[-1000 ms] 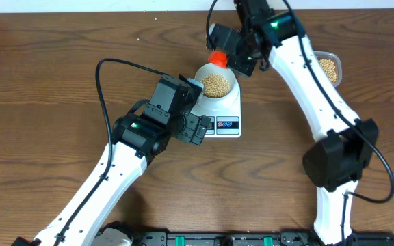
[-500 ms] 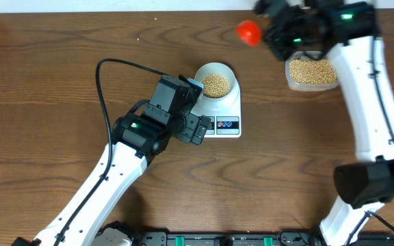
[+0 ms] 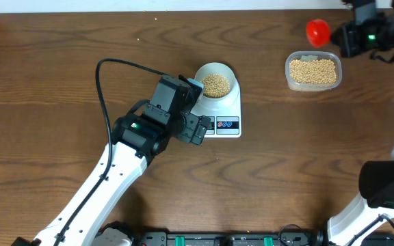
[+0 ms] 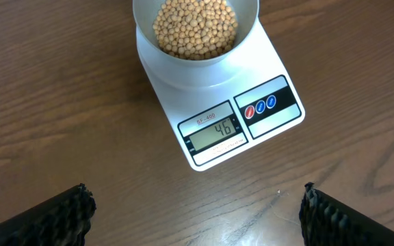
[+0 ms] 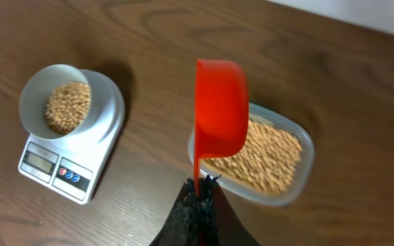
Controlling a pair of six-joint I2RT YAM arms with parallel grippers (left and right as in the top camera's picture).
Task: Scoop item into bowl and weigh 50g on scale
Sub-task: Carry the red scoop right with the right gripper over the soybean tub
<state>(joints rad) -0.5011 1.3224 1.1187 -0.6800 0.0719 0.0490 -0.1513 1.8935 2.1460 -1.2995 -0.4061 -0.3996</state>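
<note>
The bowl (image 4: pixel 247 24) sits on the scale (image 4: pixel 169 96) before the spread left tool (image 4: pixel 195 198) (right tool (image 5: pixel 198 193) clamps red scoop (image 5: pixel 221 109)).

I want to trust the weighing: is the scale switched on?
On. The scale has digits on its display, reading 46 in the left wrist view, with the bowl of beans resting on it.

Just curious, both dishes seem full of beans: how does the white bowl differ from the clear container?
The bowl is round and opaque white; the container is clear and rounded-rectangular. The bowl sits on the scale; the container sits on the table. Both hold beige beans.
</note>
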